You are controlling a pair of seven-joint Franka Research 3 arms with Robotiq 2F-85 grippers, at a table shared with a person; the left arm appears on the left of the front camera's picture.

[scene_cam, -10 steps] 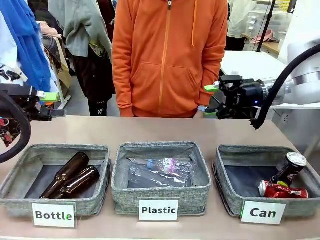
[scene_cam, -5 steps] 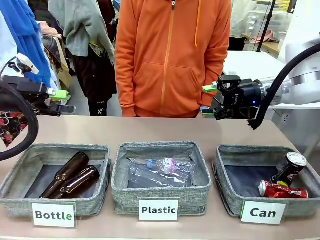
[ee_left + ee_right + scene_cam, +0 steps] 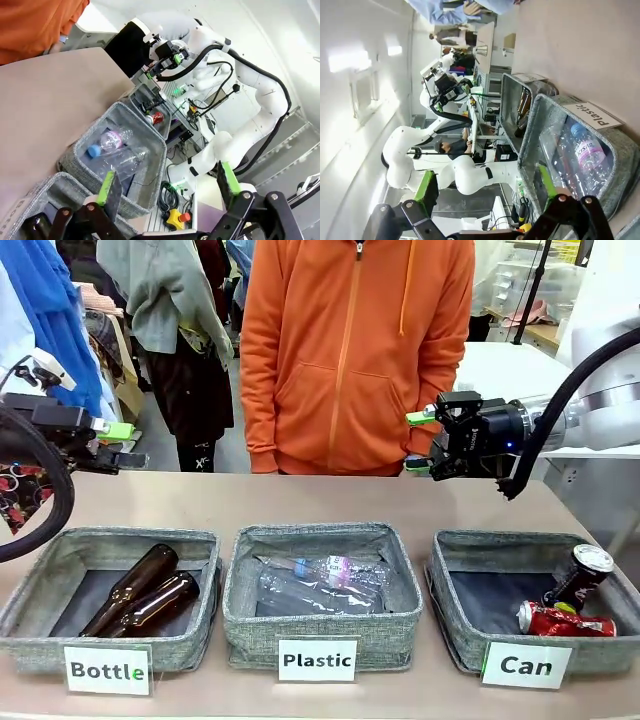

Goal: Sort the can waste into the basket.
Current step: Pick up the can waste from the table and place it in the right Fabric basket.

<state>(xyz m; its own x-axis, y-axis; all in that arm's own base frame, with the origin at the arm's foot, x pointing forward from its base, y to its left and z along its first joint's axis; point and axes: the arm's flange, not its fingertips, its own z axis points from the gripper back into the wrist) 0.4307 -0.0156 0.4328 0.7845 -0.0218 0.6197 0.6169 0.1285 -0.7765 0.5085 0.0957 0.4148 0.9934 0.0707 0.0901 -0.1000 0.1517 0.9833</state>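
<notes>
already both cans lie in the right end of the "can" basket (image 3: 455,640): the red can (image 3: 565,621) on its side, the black can (image 3: 578,575) leaning over it, perhaps touching. the right end effector (image 3: 421,443) hangs wide and empty above the desk (image 3: 300,505), up-left of them. the left end effector (image 3: 125,444), also wide, is well apart.

Grey woven basket (image 3: 455,615), white "Can" label, lower right: red can (image 3: 565,621), black can (image 3: 577,576) with silver top.
</notes>
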